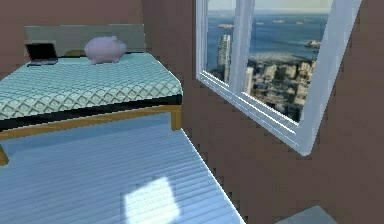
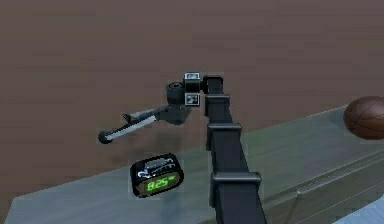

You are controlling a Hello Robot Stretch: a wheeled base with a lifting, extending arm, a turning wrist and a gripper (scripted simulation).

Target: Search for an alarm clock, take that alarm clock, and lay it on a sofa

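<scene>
Alarm clock, its green digits lit, lies on the grey counter beside the outstretched arm. The fingers hang just above it, probably lined up for the pickup. They grasp nothing.

A bed stands against brown walls beside a white-framed window.
</scene>
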